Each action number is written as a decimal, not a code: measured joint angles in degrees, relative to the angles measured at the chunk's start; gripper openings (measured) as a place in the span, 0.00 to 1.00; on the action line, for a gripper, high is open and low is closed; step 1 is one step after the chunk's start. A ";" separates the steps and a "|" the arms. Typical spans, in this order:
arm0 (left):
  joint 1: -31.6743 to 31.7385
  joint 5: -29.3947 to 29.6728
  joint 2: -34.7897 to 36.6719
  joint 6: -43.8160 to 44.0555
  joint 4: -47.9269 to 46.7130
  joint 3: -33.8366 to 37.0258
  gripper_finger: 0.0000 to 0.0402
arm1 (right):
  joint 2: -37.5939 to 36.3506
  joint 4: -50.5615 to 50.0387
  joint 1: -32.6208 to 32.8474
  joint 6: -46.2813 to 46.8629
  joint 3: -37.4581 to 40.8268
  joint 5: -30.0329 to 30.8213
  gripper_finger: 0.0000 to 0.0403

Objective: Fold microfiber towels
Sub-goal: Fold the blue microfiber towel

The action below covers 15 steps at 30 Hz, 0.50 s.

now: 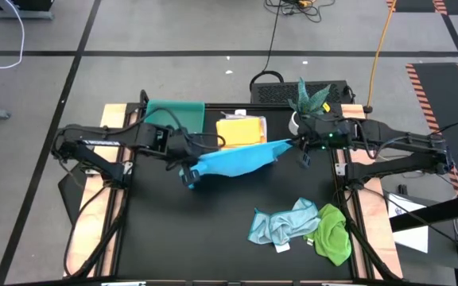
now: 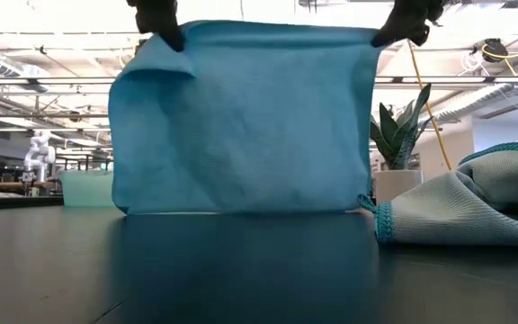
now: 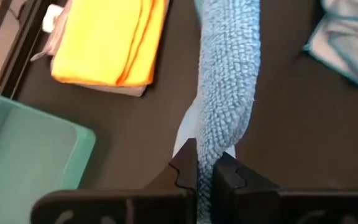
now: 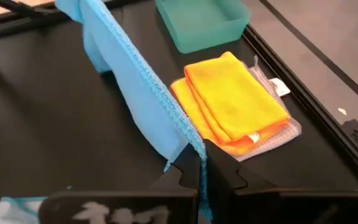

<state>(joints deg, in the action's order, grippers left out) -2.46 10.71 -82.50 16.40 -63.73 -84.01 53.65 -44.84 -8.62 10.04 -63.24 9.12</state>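
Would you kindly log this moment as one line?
left pincer: shut on bright blue towel | right pincer: same | towel: stretched, hanging

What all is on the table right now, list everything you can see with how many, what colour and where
bright blue towel: one, bright blue, held up stretched between both arms over the table's middle
yellow towel: one, yellow-orange, folded, lying on a white-grey towel at the table's far side
pale blue towel: one, pale blue, crumpled on the near right
green towel: one, green, crumpled beside the pale blue one
tray: one, teal, far left
potted plant: one, green, far right
left pincer: shut on the bright blue towel's left end
right pincer: shut on its right end
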 joint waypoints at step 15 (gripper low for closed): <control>-1.38 4.12 0.02 -9.32 2.22 0.05 0.03 | 4.11 -0.44 -0.16 -2.34 0.00 1.00 0.00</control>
<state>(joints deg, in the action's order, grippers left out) -3.84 14.82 -82.48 7.09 -61.52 -83.96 57.76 -45.28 -8.78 7.70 -63.24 10.12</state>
